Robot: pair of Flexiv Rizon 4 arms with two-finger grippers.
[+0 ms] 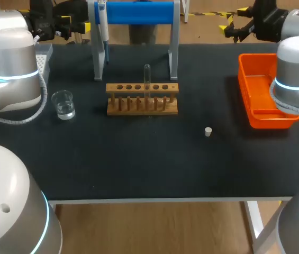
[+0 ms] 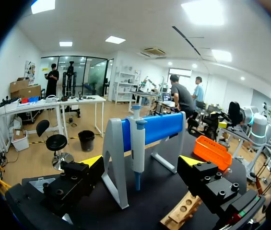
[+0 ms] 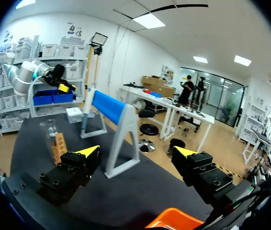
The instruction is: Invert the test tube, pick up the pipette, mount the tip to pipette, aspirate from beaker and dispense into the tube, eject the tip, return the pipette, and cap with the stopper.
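A clear test tube (image 1: 147,74) stands upright in the wooden rack (image 1: 142,99) at mid-table. The pipette (image 1: 102,21) hangs on the blue-barred stand (image 1: 138,12) behind the rack. A glass beaker (image 1: 63,104) with some liquid sits to the rack's left, and a small white stopper (image 1: 208,131) lies to its front right. My left gripper (image 1: 73,26) is open, raised at the back left. In the left wrist view it (image 2: 141,162) faces the pipette (image 2: 138,148). My right gripper (image 1: 233,26) is open at the back right, empty (image 3: 136,152).
An orange bin (image 1: 263,92) sits at the table's right edge, partly behind my right arm. A pale tip box (image 1: 44,55) stands at the back left by my left arm. The stand (image 3: 110,109) and rack (image 3: 58,146) lie ahead of the right gripper.
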